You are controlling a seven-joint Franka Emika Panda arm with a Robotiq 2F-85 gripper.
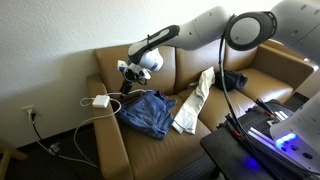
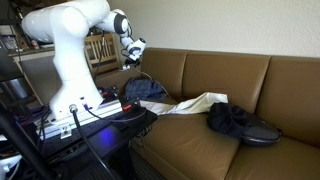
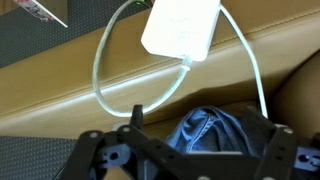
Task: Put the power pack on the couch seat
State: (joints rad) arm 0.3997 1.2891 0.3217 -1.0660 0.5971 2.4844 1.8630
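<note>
The white power pack [image 1: 100, 101] lies flat on the couch's padded arm, and its thin white cord trails down towards the wall. In the wrist view the power pack [image 3: 180, 28] is at the top with its cord looping beside it. My gripper [image 1: 127, 88] hovers just above the edge of the blue jeans, beside the power pack and apart from it. It is open and empty, and also shows in the other exterior view [image 2: 133, 55]. In the wrist view blue jeans [image 3: 205, 130] show between the open fingers [image 3: 205, 118]. The tan leather couch seat [image 1: 262, 82] [image 2: 200, 140] spreads beyond. The power pack is hidden in one exterior view.
Blue jeans [image 1: 148, 112] [image 2: 145, 90], a white cloth [image 1: 192, 100] [image 2: 195, 103] and a dark garment [image 1: 233, 78] [image 2: 235, 120] lie on the seat. A wall outlet [image 1: 30, 113] is beside the couch. A black table [image 1: 240, 150] with cables stands in front.
</note>
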